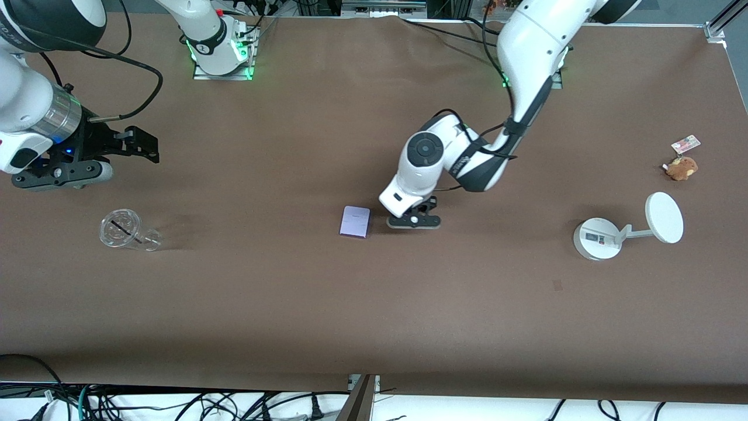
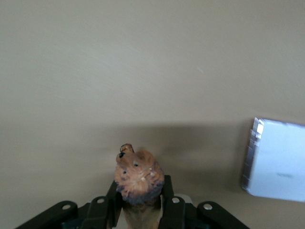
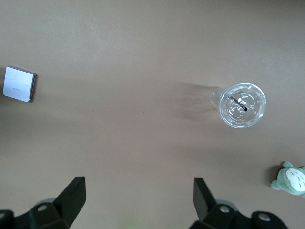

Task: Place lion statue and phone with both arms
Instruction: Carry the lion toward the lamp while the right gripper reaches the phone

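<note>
The lion statue, orange-brown with a darker mane, is clamped between the fingers of my left gripper. In the front view that gripper is low at the table's middle, and the statue is hidden under it. The phone, a flat pale lavender rectangle, lies on the table close beside it, toward the right arm's end; it also shows in the left wrist view and the right wrist view. My right gripper is open and empty, up over the right arm's end of the table; its fingers stand wide apart.
A clear plastic cup stands upright near the right arm's end. A white round-based stand with a disc and a brown plush toy with a card tag are at the left arm's end. A grey-green plush toy shows in the right wrist view.
</note>
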